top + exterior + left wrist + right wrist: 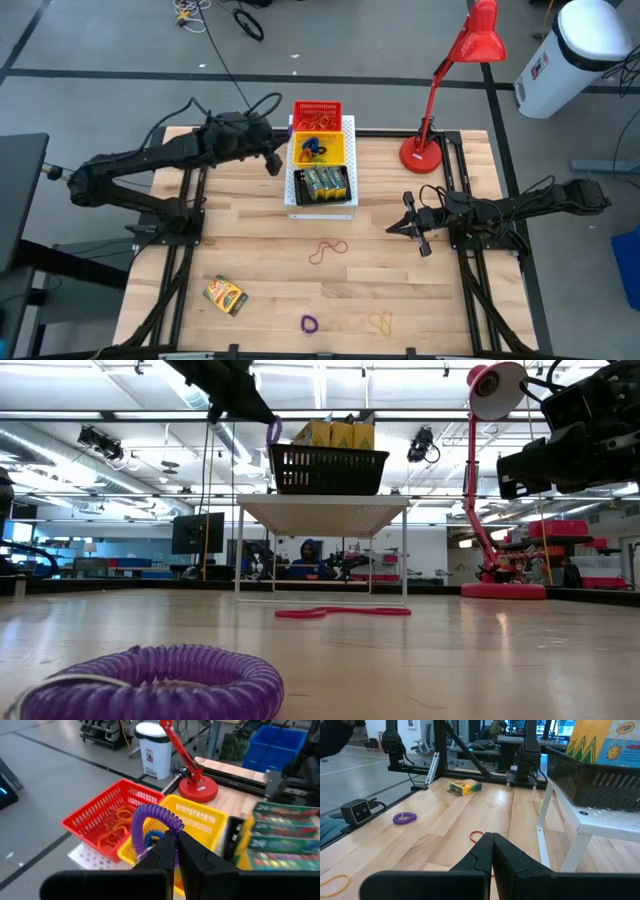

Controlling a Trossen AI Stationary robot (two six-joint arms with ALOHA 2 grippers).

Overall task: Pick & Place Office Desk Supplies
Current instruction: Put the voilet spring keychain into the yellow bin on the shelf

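Observation:
My left gripper point(274, 160) is raised at the left side of the yellow basket point(322, 150) and is shut on a purple coiled elastic loop point(155, 819). The yellow basket stands between a red basket point(317, 113) of rubber bands and a black basket point(321, 186) of crayon boxes, all on a white perforated board. On the wooden table lie a reddish rubber band point(327, 251), a crayon box point(226, 296), a second purple loop point(309, 323) and a yellow rubber band point(380, 322). My right gripper point(398, 226) waits shut at the right, low over the table. My left gripper pinches one side of the purple loop point(167, 838) between its two fingertips. The fingers come from the table's left, slanting a little downward. The loop is lifted clear; in the low view its free part point(273, 430) hangs just below the fingertips.
A red desk lamp point(440, 95) stands at the far right corner. The white board point(322, 510) is raised on legs, with the black basket point(330, 468) on top. Wood with a few things on it lies between the board and the near edge.

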